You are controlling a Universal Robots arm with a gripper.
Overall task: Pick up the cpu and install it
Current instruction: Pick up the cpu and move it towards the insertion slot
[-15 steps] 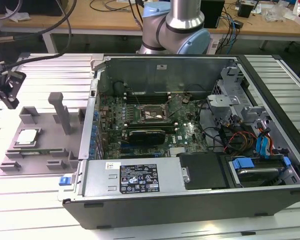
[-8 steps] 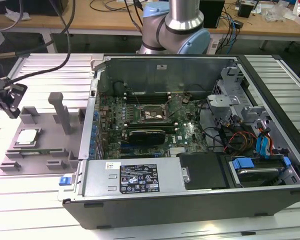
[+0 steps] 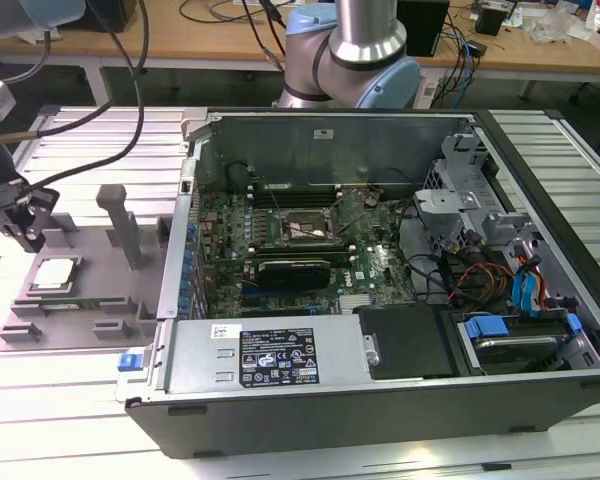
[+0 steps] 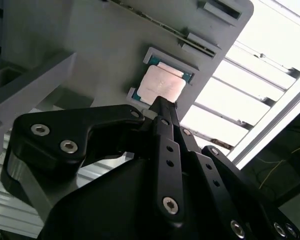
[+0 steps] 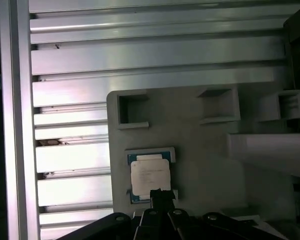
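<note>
fig. pick-up stage, approach to the chip. the gripper is hovering over the grey fixture plate, which is lying beside the open computer case. in both wrist views its fingertips are appearing drawn narrowly together and are carrying nothing. the cpu is sitting flat in its shallow nest on the plate, silvery top plate facing up, just beneath and slightly ahead of the fingertips. in the first wrist view the tips are overlapping the near edge of the chip; whether they are touching it cannot be told. the socket on the motherboard inside the case is lying well away from the hand, with no chip showing in it, so installation is judged not yet begun. judged need of the next move: a grasp here is calling for the fingers to span the chip's opposite edges squarely and lift it level, since a tilt could be jamming it against the nest's raised corners.
</note>
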